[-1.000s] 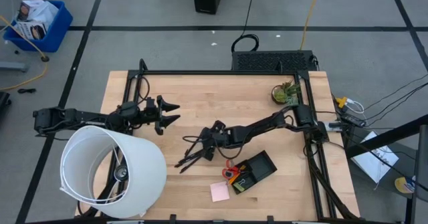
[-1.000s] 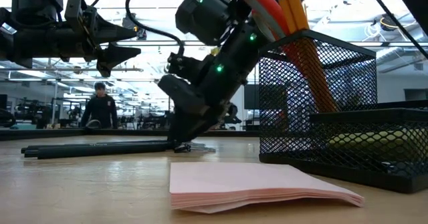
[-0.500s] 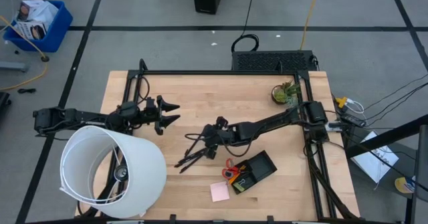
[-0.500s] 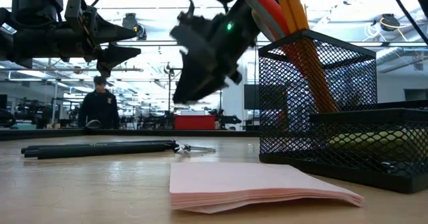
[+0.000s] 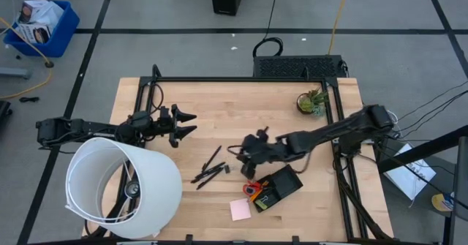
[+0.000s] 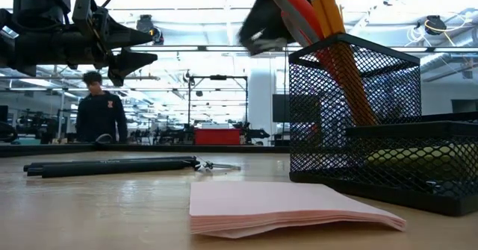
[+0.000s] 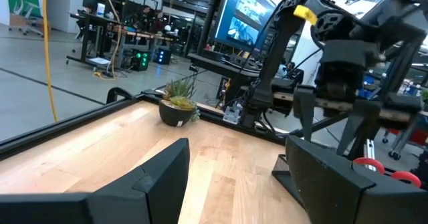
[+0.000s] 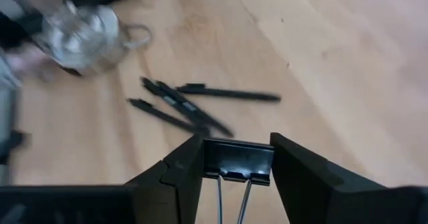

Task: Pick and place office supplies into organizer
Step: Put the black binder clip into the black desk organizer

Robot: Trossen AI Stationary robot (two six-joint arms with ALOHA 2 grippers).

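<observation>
Above the table's middle, my right gripper (image 5: 247, 151) (image 8: 239, 150) is shut on a small black binder clip (image 8: 239, 162), just left of the black mesh organizer (image 5: 279, 186) (image 6: 358, 116). Red-handled scissors (image 6: 295, 11) and orange pencils (image 6: 328, 11) stand in the organizer's cup. Black pens (image 5: 208, 168) (image 8: 190, 107) lie flat on the wood, with a small clip (image 6: 216, 164) beside them. A pink sticky-note pad (image 5: 240, 210) (image 6: 284, 205) lies near the front edge. My left gripper (image 5: 184, 124) (image 7: 234, 177) hovers open at the table's left. My right gripper pinches the binder clip's black body (image 8: 239, 165) between its two fingertips. The clip's wire handles (image 8: 231, 197) run back between the fingers toward the wrist. The fingers slant downward from the table's right. The clip is lifted clear of the table.
A large white cylindrical shade (image 5: 124, 186) fills the near left corner. A small potted plant (image 5: 311, 101) (image 7: 177, 107) stands at the far right. A person (image 6: 97, 116) stands in the room behind. Bare wood lies across the far middle of the table (image 5: 234, 102).
My right gripper has risen from the pens and gone toward the table's right edge and the organizer, carrying the binder clip and rolling somewhat. The pens stay flat where they were and now lie uncovered.
</observation>
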